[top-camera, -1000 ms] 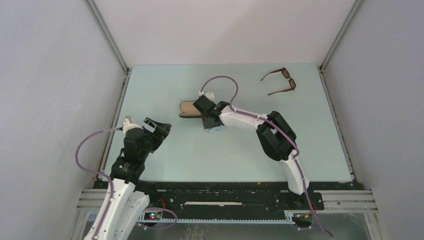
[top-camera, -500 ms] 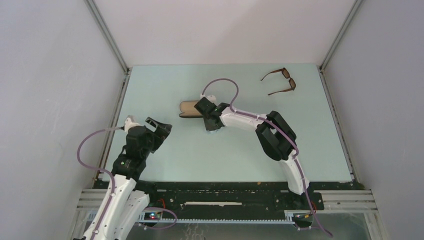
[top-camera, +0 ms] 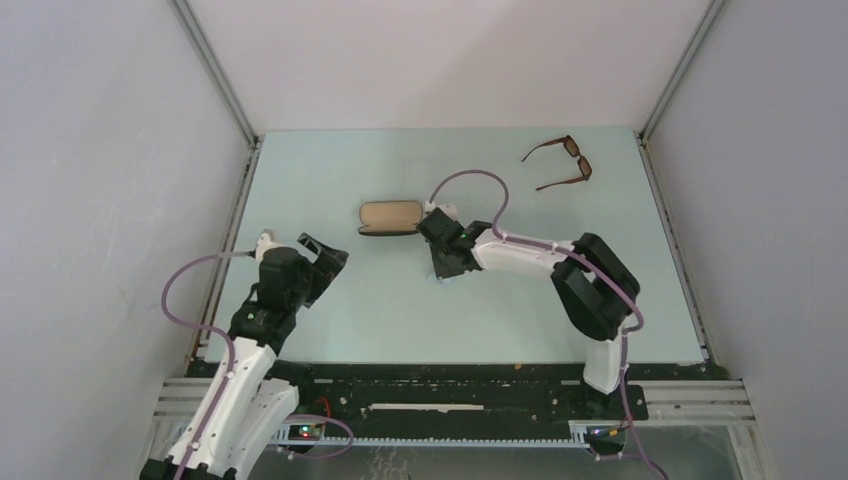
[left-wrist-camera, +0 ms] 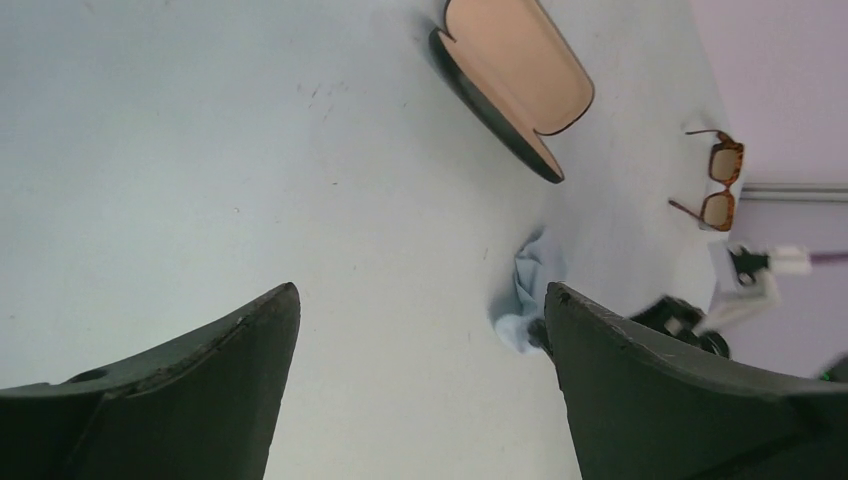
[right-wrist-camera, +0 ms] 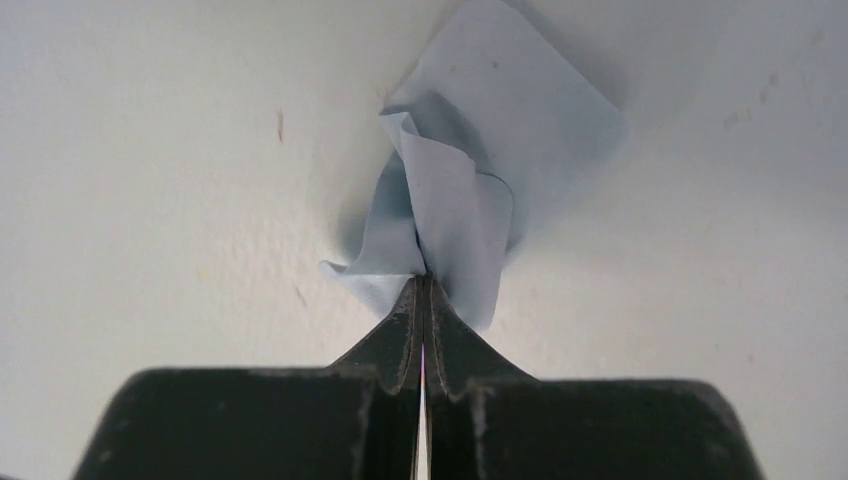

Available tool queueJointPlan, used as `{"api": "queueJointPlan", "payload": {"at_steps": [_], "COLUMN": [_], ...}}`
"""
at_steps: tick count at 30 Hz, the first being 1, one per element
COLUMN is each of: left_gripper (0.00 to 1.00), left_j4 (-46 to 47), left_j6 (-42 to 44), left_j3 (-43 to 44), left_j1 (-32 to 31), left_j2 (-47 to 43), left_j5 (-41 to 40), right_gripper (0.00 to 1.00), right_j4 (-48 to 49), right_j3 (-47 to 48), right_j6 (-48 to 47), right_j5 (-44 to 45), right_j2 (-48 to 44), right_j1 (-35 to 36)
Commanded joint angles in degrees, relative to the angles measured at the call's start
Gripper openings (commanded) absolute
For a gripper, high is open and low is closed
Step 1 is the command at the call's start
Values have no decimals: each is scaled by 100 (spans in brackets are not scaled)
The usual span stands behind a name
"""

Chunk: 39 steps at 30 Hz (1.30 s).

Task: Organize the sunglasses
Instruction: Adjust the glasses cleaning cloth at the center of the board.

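The brown-framed sunglasses (top-camera: pixel 563 161) lie unfolded at the far right of the table; they also show small in the left wrist view (left-wrist-camera: pixel 718 180). The open black case with tan lining (top-camera: pixel 390 217) lies mid-table, seen too in the left wrist view (left-wrist-camera: pixel 515 78). My right gripper (top-camera: pixel 442 268) is shut on a light blue cloth (right-wrist-camera: pixel 462 200), pinched at the fingertips, just right of and nearer than the case. The cloth also shows in the left wrist view (left-wrist-camera: pixel 525 290). My left gripper (top-camera: pixel 325 256) is open and empty at the left side of the table.
Grey walls and metal rails (top-camera: pixel 240 190) enclose the table on three sides. The black rail at the near edge (top-camera: pixel 430 385) carries both arm bases. The right arm's forearm (top-camera: pixel 530 256) stretches across the table's middle.
My right gripper has closed on the blue cloth and moved right and nearer, leaving the case's lining bare. My left gripper has lowered slightly.
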Motion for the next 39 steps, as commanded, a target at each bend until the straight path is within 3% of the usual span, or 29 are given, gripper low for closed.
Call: {"api": "queueJointPlan", "payload": {"at_steps": [1,5,8,10,13,16,20,26,32,39], "left_gripper": [96,95,97,97,97,97,94,90,86,81], "left_j4": [148,273,314,446,626,693,751,747,760,1045], "left_j6": [33,35,85,153,169,392,348,60,-13,24], "left_j3": [-141,-152,-156,-148,-31,167,95,-161,-275,-197], "left_j1": [-40,-255,-619,-844,-1096,-1362,-1395,-1390,-1387,-1395], "left_j2": [218,462,661,749,880,1154,1449,1161,1065,1450], "left_j5": [176,225,-102,-144,-22,38,249,113,156,461], "right_gripper": [0,0,49,60,60,53,50,46,39,39], "right_j4": [198,326,266,302,803,1191,1252,905,954,673], "right_j3": [-724,-1479,-1717,-1850,-2259,-2428,-2057,-1314,-1247,-898], "right_j6": [193,301,341,362,635,778,770,593,452,367], "right_j5": [-286,-579,-579,-385,-706,-930,-808,-209,-279,-536], "right_j2": [-811,-1314,-1654,-2132,-2677,-2734,-2275,-1379,-1233,-706], "right_j1": [124,434,606,566,136,-138,-116,243,-227,-438]}}
